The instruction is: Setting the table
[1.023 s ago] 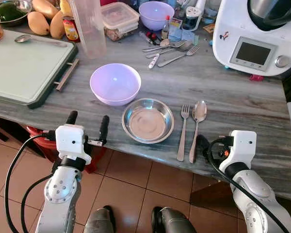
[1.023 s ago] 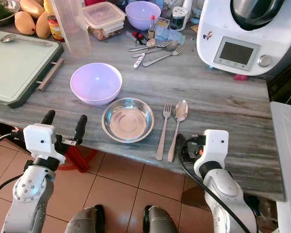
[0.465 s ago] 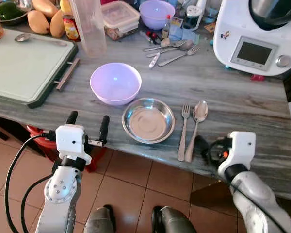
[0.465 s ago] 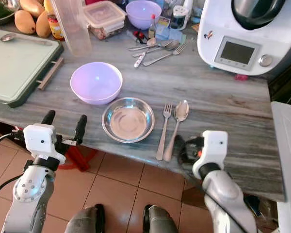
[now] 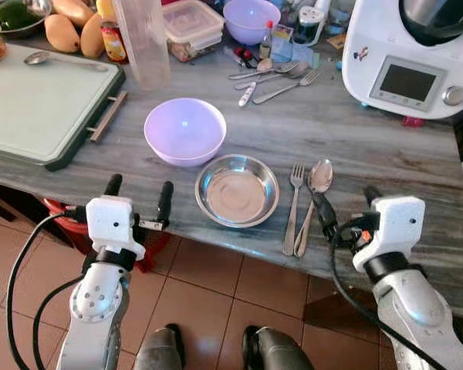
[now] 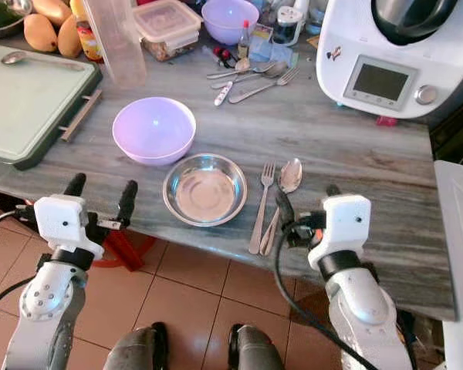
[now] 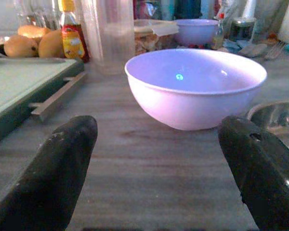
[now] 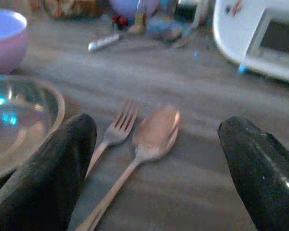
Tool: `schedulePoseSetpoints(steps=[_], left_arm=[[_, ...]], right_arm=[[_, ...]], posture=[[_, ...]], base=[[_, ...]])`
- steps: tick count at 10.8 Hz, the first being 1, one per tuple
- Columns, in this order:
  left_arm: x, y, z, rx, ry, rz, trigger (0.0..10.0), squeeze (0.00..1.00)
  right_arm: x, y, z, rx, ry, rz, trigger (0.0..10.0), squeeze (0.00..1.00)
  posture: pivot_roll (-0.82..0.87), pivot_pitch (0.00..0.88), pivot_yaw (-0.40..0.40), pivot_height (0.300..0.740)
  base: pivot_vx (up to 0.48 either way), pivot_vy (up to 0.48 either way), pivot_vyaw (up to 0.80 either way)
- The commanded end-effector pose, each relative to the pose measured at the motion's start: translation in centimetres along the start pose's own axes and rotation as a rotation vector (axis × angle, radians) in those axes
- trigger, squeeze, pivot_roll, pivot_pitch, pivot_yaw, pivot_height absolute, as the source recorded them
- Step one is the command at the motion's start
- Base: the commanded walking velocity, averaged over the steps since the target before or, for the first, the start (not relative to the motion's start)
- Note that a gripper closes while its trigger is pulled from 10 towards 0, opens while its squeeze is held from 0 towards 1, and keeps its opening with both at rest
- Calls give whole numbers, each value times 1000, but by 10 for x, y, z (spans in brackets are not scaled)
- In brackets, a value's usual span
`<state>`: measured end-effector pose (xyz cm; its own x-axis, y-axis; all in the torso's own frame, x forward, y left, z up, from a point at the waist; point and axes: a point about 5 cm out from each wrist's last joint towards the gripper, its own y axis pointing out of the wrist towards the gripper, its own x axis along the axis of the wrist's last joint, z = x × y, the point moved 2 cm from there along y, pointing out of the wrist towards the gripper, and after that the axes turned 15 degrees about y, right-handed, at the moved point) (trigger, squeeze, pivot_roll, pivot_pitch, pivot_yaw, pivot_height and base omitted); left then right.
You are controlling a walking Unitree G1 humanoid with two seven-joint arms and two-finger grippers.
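Two tools gape wide: right tool (image 5: 346,206) over fork (image 8: 114,131) and spoon (image 8: 151,133), left tool (image 5: 139,194) before the bowl (image 7: 195,86).

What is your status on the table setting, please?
Both pincers open. Right pincer beside spoon and fork. Left pincer at counter edge. Nothing blocking.

A grey, wood-grained stone countertop (image 5: 370,146) is seen under soft daylight, with a terracotta tiled floor (image 5: 208,285) laid below its front edge and a red plastic object (image 5: 62,220) tucked in the shade beneath it.
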<state>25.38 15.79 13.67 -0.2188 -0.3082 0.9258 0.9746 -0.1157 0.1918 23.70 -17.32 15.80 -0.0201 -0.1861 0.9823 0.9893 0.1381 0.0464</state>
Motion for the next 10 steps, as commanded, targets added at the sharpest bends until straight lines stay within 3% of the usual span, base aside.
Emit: schedulePoseSetpoints(steps=[1,5,10], left_arm=[[1,-1,2,7,7,1,10000,0],[-3,-1,2,68,20,39,10000,0],[-10,2,3,177,43,115,10000,0]], right_arm=[[3,1,2,3,-10,-22,10000,0],[4,23,10,-6,-14,-91,10000,0],[6,39,7,-47,-42,-148,10000,0]], posture=[[-2,189,-26,740],[7,157,-22,740],[14,144,-34,740]], base=[[0,0,0],[0,0,0],[0,0,0]])
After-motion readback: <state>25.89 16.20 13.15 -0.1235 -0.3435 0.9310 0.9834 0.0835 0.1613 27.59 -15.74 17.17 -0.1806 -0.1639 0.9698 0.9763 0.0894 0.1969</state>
